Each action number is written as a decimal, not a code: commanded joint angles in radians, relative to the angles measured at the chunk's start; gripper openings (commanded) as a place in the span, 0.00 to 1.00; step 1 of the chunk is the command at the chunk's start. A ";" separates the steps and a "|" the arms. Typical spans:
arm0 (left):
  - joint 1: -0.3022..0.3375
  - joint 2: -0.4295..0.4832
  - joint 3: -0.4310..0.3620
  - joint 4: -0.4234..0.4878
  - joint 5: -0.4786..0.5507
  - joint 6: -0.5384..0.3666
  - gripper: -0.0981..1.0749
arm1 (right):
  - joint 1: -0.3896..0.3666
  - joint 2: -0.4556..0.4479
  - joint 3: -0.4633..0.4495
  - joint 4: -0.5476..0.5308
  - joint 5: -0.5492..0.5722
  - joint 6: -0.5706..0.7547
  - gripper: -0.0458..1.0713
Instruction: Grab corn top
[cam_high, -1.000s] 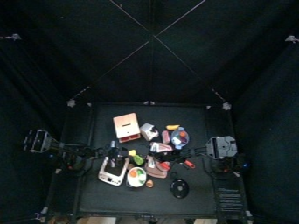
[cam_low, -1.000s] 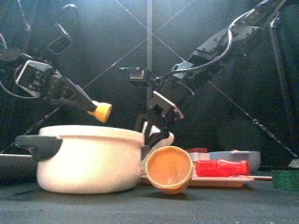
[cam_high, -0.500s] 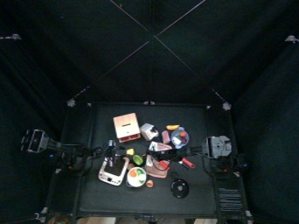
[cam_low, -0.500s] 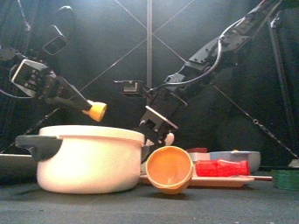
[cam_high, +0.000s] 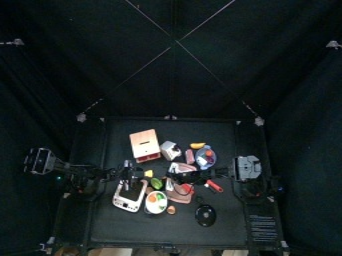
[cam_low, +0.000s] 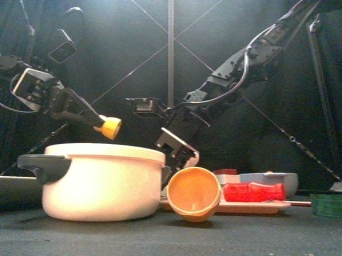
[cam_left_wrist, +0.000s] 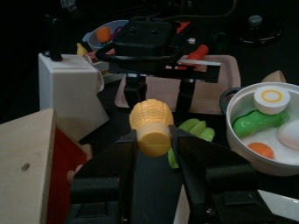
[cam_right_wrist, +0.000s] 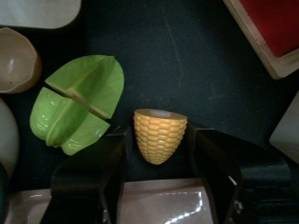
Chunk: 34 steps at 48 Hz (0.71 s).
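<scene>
My left gripper (cam_left_wrist: 153, 150) is shut on a yellow corn piece (cam_left_wrist: 149, 122) and holds it up above the white pot (cam_low: 100, 182); the piece also shows in the front view (cam_low: 107, 127). A second yellow corn piece (cam_right_wrist: 159, 133) lies on the black table next to a green star fruit (cam_right_wrist: 79, 101). My right gripper (cam_right_wrist: 162, 156) is low over it, jaws open, one on each side of the corn, apart from it. In the front view the right gripper (cam_low: 178, 150) hangs behind the pot and the orange bowl (cam_low: 193, 190).
A pink tray (cam_low: 254, 192) lies to the right of the orange bowl. A wooden box (cam_high: 144, 143) stands at the table's back left. A white bowl with toy food (cam_left_wrist: 274, 114) sits near the left gripper. A black lid (cam_high: 206, 214) is at the front.
My right gripper has come down toward the table behind the pot. My left gripper, with its corn piece, has shifted slightly to the left.
</scene>
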 joint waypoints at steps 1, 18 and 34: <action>0.000 -0.002 -0.009 -0.002 -0.005 0.000 0.60 | -0.003 -0.026 -0.015 0.005 0.000 -0.002 0.74; -0.002 -0.002 -0.009 -0.002 -0.005 -0.002 0.60 | 0.014 -0.127 -0.008 0.011 0.097 -0.002 0.67; -0.003 -0.002 -0.011 -0.002 -0.003 0.000 0.60 | 0.054 -0.170 0.025 0.002 0.117 -0.002 0.67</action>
